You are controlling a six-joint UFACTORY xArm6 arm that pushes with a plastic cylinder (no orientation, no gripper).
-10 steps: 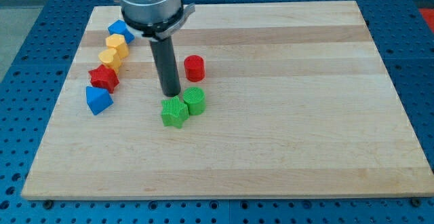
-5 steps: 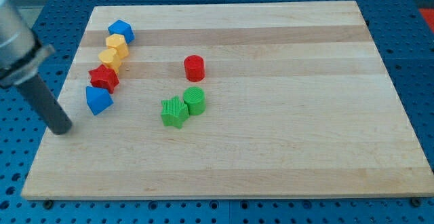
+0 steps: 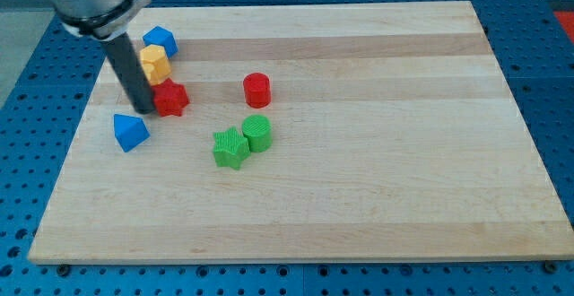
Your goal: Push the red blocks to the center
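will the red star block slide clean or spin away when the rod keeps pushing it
The red star block looks small and light, so it should slide easily on the smooth wooden board. My tip sits against its left side; the star's points make an off-centre push likely, so it may spin. It sits low, so tipping seems unlikely.

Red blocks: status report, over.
My tip touching red star block, its left side. Red cylinder apart, nearer centre. Green blocks below path.
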